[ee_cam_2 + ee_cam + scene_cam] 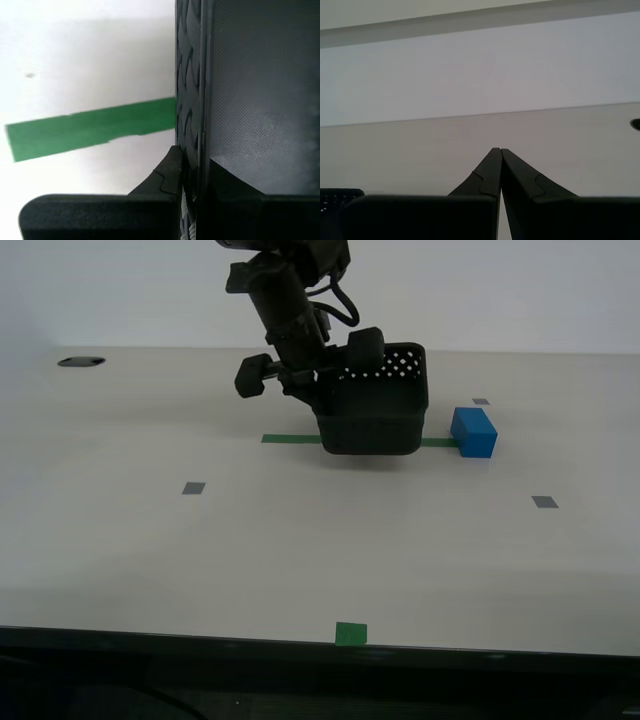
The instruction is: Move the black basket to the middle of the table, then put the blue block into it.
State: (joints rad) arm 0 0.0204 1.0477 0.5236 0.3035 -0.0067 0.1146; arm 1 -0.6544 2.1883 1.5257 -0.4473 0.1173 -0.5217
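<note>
Second hand clamps black basket wall above beige table, green tape strip.

My first gripper points out low over the desk, its two dark fingers pressed tip to tip with nothing between them. The pale beige desk runs bare to its far edge, where a light wall rises behind it. A small dark oval shows far off on the desk, cut by the picture's border. A bit of perforated black plastic peeks in beside the gripper's body; it belongs to the basket my second gripper holds.
</note>
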